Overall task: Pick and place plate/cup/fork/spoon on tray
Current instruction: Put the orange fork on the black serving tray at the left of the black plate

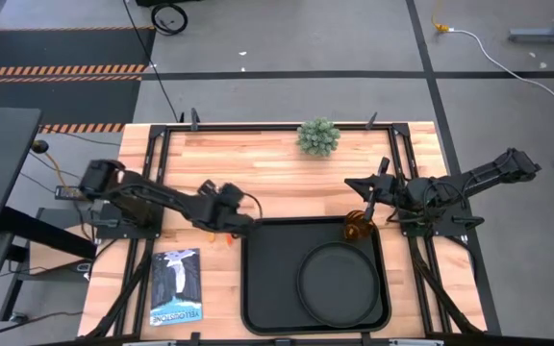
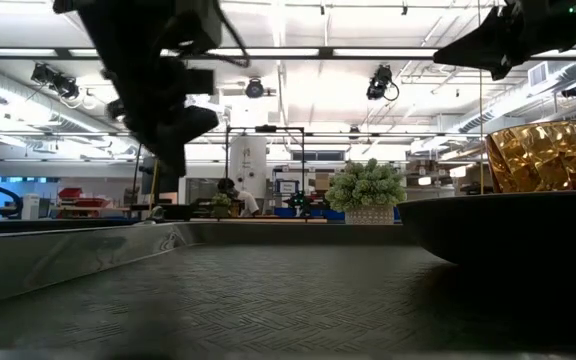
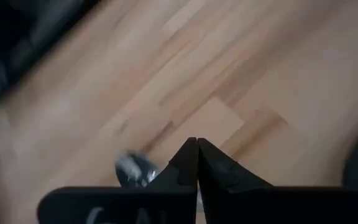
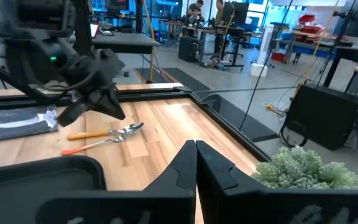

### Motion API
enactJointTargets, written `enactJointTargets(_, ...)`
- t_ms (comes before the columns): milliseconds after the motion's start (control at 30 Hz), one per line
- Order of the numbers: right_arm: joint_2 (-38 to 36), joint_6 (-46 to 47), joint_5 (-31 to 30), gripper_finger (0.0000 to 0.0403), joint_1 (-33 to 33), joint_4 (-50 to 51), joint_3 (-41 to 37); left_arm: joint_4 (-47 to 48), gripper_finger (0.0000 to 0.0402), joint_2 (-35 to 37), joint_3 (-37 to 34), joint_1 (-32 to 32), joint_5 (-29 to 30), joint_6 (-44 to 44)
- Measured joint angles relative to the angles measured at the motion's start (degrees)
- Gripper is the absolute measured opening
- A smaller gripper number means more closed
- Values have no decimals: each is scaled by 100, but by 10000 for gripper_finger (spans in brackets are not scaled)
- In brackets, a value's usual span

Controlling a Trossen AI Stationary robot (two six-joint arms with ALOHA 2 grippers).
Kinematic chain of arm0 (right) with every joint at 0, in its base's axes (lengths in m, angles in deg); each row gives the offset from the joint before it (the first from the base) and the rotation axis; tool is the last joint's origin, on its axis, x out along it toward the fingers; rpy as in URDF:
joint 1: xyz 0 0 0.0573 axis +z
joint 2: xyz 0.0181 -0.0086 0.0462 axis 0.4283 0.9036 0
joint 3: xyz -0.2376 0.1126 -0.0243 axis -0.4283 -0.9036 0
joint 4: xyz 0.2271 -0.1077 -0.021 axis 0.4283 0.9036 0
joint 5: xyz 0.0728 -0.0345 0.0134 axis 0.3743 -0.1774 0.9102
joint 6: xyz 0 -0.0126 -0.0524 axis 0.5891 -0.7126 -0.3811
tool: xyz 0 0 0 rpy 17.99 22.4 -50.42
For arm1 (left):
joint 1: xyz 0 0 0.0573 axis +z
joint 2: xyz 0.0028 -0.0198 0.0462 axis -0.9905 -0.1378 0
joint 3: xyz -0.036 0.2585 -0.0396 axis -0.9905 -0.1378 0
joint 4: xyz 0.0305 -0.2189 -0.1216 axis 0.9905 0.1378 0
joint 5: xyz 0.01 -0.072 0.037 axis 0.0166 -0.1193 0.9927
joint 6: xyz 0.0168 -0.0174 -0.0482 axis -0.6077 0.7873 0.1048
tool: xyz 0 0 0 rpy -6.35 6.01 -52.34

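Observation:
The black tray (image 1: 267, 288) lies at the table's near middle. The round black plate (image 1: 339, 282) rests flat on its right half. The amber cup (image 1: 358, 229) stands upright in the tray's far right corner and also shows in the low view (image 2: 540, 155). The fork (image 4: 82, 147) and spoon (image 4: 126, 130) lie side by side on the wood just left of the tray. My left gripper (image 1: 236, 224) hangs shut just above them, empty. My right gripper (image 4: 195, 149) is shut and empty, raised beyond the cup toward the table's far edge.
A small potted plant (image 1: 317, 136) stands at the table's far edge. A blue booklet (image 1: 176, 285) lies at the near left beside the tray. Bare wood lies between the plant and the tray.

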Motion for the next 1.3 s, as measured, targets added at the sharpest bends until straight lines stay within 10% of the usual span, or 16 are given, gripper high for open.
enactJointTargets(200,5,-10,11,5,0,-30,0,-174,14,370,-616,406,-899,2184)
enactJointTargets(633,33,-337,409,5,15,8,4,-539,149,220,-669,390,-1696,3673)
enactJointTargets(1300,111,-941,103,5,371,-218,7,-415,121,-539,-477,-52,-1452,4715)
